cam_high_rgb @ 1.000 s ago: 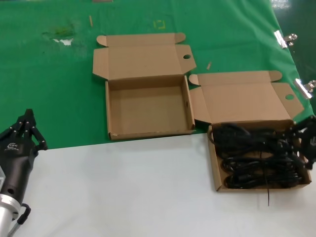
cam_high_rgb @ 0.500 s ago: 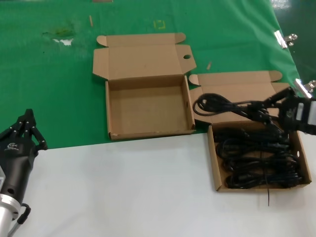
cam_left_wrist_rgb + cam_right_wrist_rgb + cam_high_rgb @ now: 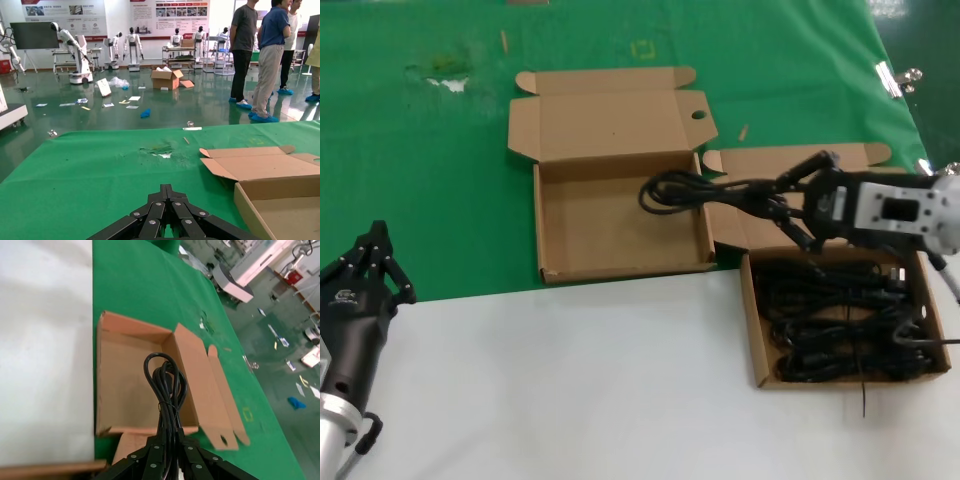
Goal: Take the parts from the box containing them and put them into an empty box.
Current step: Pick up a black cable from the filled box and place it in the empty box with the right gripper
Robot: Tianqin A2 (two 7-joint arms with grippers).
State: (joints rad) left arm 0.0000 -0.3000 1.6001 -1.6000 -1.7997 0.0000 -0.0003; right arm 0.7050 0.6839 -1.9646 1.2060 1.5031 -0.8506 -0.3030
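Here right gripper pinches a slim black rubbery cord bundle above corrugated empty box.

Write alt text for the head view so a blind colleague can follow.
The right tool holds a coiled black power cord in the air, its loop over the empty box. More cords fill the box on the right. The left tool sits idle at the near left.

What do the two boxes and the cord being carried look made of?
Both boxes, the empty box and the full one, look like plain brown corrugated cardboard, matte with folded flaps. The carried cord looks rubber- or plastic-coated, black, slightly glossy.
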